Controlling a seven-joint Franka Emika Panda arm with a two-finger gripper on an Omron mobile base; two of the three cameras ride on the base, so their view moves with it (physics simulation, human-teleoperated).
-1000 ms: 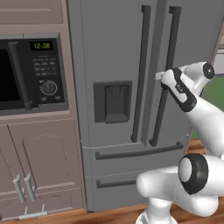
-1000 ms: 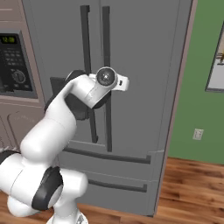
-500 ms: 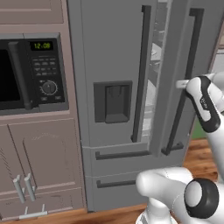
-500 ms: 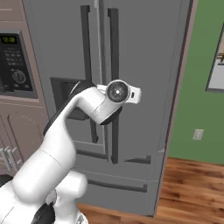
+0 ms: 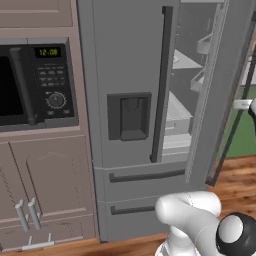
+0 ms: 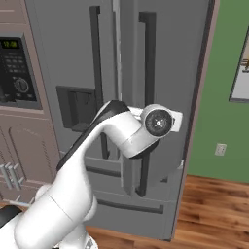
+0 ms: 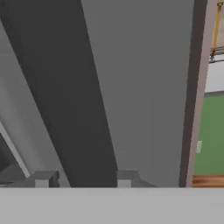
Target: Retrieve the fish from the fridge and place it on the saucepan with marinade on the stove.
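Hand view looks straight along the pincer (image 7: 83, 178), whose two small tips stand one on each side of the dark vertical handle (image 7: 65, 100) of the fridge's right door (image 7: 144, 87); the bar fills the gap between them, so I judge the pincer to be pinching that handle, the grip being the means of swinging the door out. Left base view bears this out: the fridge (image 5: 125, 65) has its right door hinged well away from the cabinet, and behind the gap pale shelves (image 5: 177, 112) and door bins (image 5: 204, 45) are exposed, while the left door with its dispenser recess (image 5: 129, 117) sits flush because nothing needs it moved. From the right base view the arm reaches up from the lower left and its wrist (image 6: 158, 122) sits against the door front, placed there so the pull runs along the door's arc. As for the fish, I cannot make it out on the shelves visible through the opening; it is presumably deeper inside, hidden by the door edge. Beside the fridge the microwave (image 5: 35, 82) is untouched, and the door likely needs more swing before a reach inside is workable
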